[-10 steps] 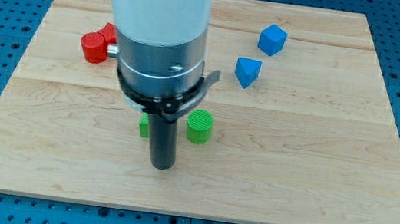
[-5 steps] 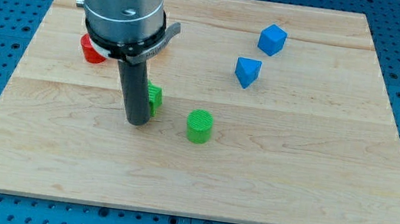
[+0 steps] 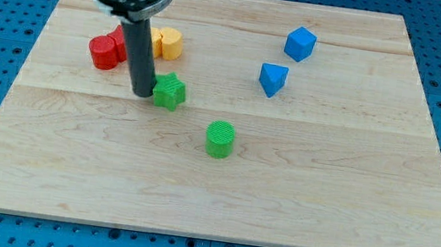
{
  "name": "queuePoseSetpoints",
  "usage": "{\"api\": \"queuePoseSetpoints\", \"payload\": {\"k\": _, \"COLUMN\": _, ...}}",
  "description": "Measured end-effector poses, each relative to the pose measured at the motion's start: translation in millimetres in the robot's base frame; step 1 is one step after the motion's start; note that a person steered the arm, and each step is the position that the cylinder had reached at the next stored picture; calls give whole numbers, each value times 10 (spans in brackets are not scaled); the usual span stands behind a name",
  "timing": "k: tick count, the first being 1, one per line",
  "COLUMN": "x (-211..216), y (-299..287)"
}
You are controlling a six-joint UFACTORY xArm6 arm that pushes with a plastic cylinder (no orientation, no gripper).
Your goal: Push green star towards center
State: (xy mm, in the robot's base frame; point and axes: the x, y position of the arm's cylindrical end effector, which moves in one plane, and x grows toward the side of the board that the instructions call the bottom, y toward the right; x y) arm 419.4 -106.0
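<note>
The green star lies on the wooden board, left of the board's middle. My tip stands right at the star's left side, touching or nearly touching it. The dark rod rises from there to the arm's metal collar at the view's top. A green cylinder stands to the lower right of the star, near the board's middle.
Red blocks sit left of the rod, partly hidden by it. A yellow block shows just right of the rod, above the star. A blue cube and another blue block lie at the upper right.
The arm has moved up and to the left across the view. The green star now sits higher up and shows in full; the yellow block has come into sight.
</note>
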Motion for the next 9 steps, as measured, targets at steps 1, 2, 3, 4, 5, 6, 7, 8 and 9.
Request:
{"api": "queuePoseSetpoints", "payload": {"k": 1, "x": -76, "y": 134}}
{"api": "queuePoseSetpoints", "payload": {"k": 2, "x": 196, "y": 112}}
{"api": "queuePoseSetpoints", "payload": {"k": 3, "x": 382, "y": 183}}
{"api": "queuePoseSetpoints", "payload": {"k": 4, "x": 281, "y": 366}}
{"api": "queuePoseSetpoints", "payload": {"k": 5, "x": 40, "y": 394}}
{"api": "queuePoseSetpoints", "payload": {"k": 6, "x": -151, "y": 428}}
{"api": "queuePoseSetpoints", "payload": {"k": 7, "x": -151, "y": 719}}
{"api": "queuePoseSetpoints", "payload": {"k": 8, "x": -145, "y": 1060}}
{"api": "queuePoseSetpoints", "payload": {"k": 9, "x": -167, "y": 1299}}
